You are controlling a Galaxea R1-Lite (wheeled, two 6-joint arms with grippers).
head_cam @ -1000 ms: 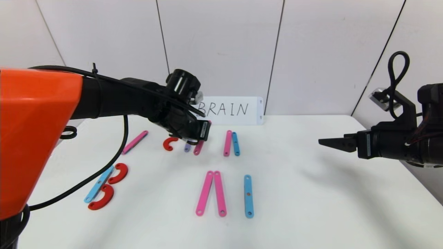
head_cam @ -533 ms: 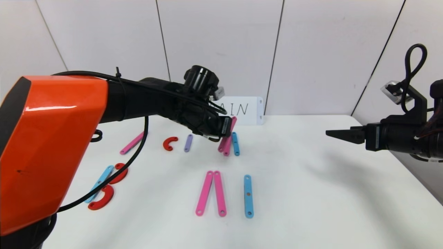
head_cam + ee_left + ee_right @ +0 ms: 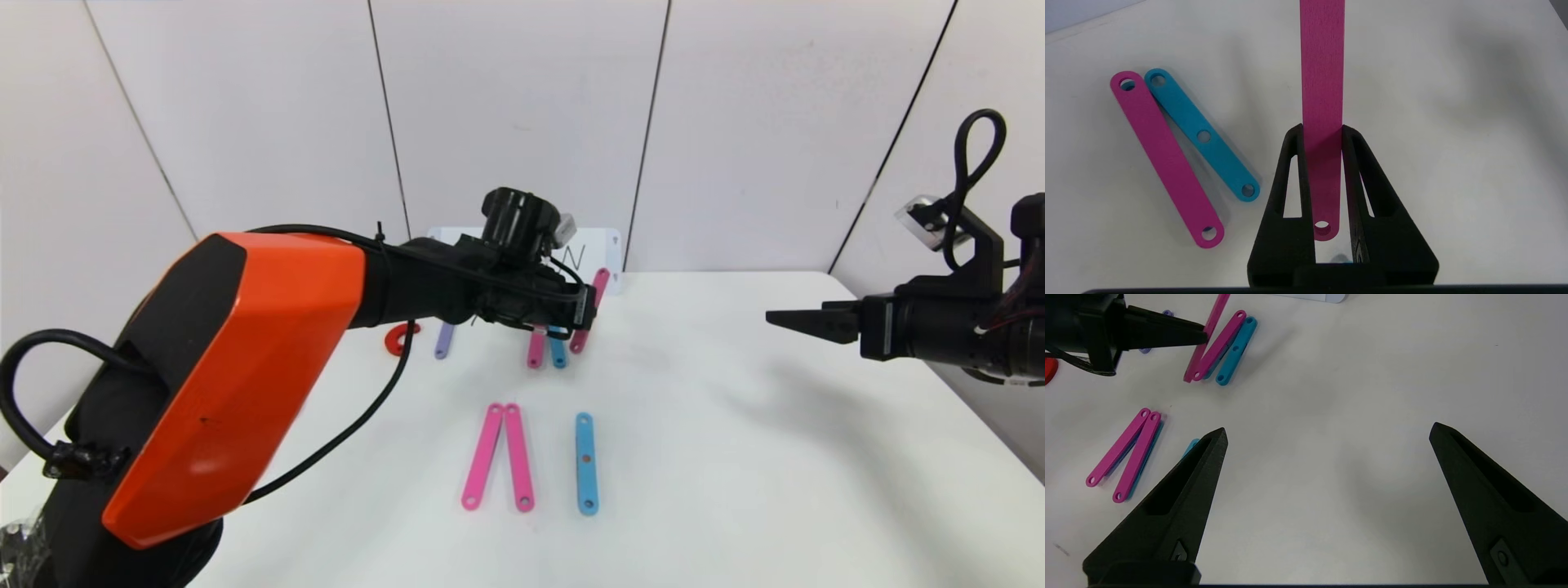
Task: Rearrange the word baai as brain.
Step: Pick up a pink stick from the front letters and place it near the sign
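Observation:
My left gripper (image 3: 589, 310) is shut on a pink bar (image 3: 1323, 61) and holds it tilted just above the table, right of a pink bar (image 3: 535, 347) and blue bar (image 3: 557, 351) lying side by side. To their left lie a short purple bar (image 3: 443, 340) and a red curve (image 3: 400, 336). Nearer me, two pink bars (image 3: 498, 457) form a narrow inverted V next to a blue bar (image 3: 586, 463). The leftmost pieces are hidden behind my left arm. My right gripper (image 3: 771, 317) hovers open and empty over the table's right side.
A white card (image 3: 602, 243) with handwritten letters stands at the table's back edge, mostly covered by my left wrist. The white table (image 3: 735, 457) ends close to my right arm. A panelled wall rises behind the table.
My left gripper has carried the pink bar to the right, from beside the purple bar to the right of the pink and blue pair. The right arm has drawn back slightly to the right.

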